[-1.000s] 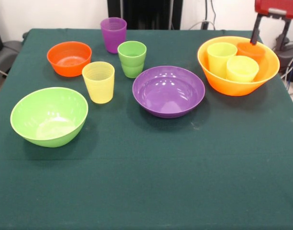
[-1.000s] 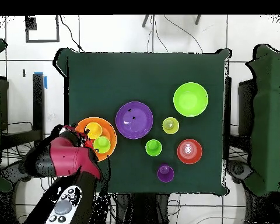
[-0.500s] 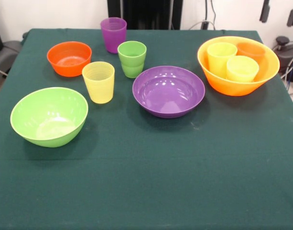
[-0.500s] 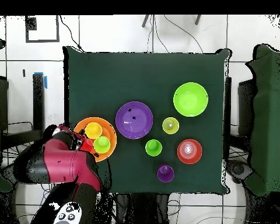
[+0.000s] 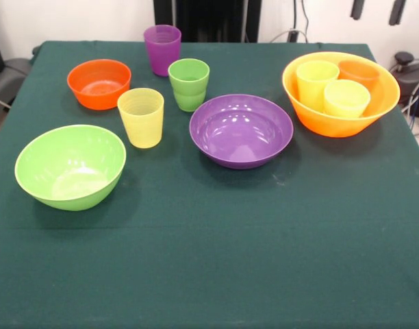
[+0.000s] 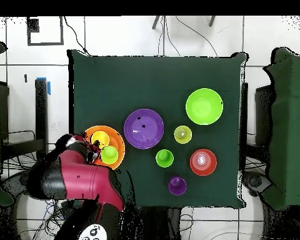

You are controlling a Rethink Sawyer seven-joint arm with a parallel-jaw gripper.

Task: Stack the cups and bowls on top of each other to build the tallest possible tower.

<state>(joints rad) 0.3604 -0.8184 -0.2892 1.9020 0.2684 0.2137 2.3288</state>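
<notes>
Lifted higher than before, claw (image 5: 378, 8) tips apart at top edge, gripping nothing. Three cups (image 5: 330, 88) inside yellow-orange bowl (image 5: 341, 120), far right on bench (image 5: 209, 260). No readable writing.

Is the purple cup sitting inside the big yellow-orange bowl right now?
No. The purple cup stands on the table beside the orange bowl, far from the yellow-orange bowl.
</notes>
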